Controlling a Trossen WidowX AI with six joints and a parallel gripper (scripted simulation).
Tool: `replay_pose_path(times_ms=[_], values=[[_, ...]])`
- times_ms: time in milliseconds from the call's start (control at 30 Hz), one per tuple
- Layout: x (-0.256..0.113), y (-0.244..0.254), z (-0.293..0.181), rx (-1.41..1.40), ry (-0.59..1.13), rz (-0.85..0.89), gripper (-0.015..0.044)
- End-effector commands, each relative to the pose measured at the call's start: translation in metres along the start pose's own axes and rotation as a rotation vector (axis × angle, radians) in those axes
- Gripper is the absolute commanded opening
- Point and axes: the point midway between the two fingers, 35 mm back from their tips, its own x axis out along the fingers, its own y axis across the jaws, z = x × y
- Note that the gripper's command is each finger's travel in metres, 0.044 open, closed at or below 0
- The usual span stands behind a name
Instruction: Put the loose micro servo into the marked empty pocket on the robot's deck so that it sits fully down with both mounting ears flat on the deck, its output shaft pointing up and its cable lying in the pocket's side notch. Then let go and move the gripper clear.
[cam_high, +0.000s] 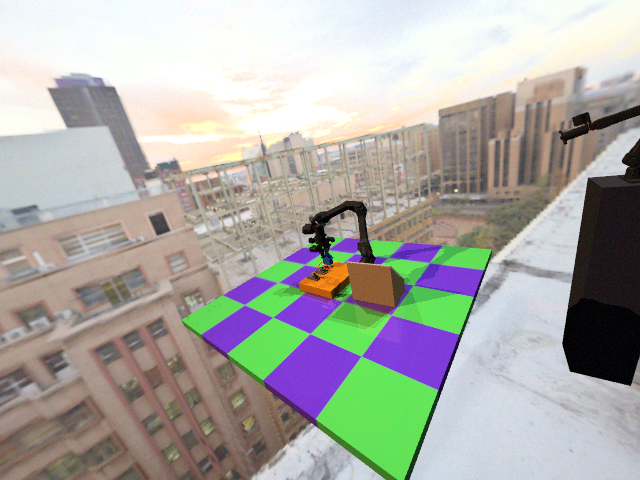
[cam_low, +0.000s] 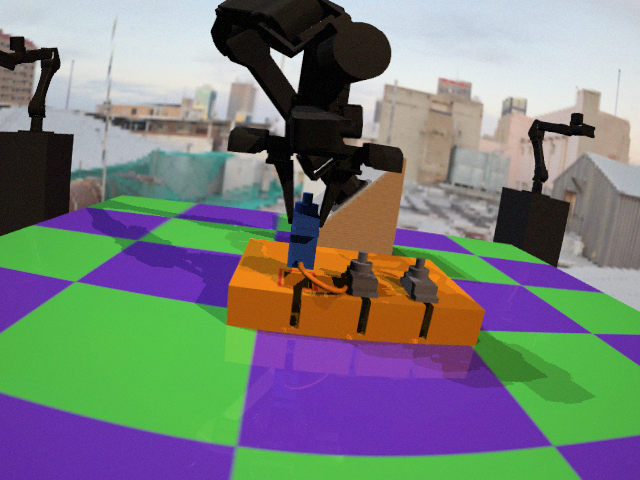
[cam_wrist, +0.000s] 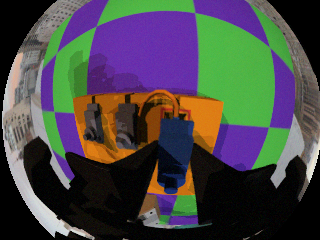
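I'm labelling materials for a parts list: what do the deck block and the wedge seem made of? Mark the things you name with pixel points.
Deck block (cam_high: 338, 284) (cam_low: 263, 311) (cam_wrist: 209, 112): perhaps smooth painted plastic, judging by its even orange colour. Wedge (cam_high: 373, 284) (cam_low: 367, 217): probably unpainted wood, matte, given its brown, faintly streaked face.

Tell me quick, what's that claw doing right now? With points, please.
Jaws: closed on the blue motor (cam_high: 327, 259) (cam_low: 303, 232) (cam_wrist: 175, 150), holding it upright at the orange block (cam_high: 321, 285) (cam_low: 341, 322) (cam_wrist: 207, 112).
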Motion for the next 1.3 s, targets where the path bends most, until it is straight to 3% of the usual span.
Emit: replay_pose_path(times_ms=[0, 1267], values=[[0.004, 0.0, 0.001, -0.007, -0.006, -0.005, 0.0], [0.035, -0.001, 0.002, -0.006, -0.007, -0.006, 0.0]])
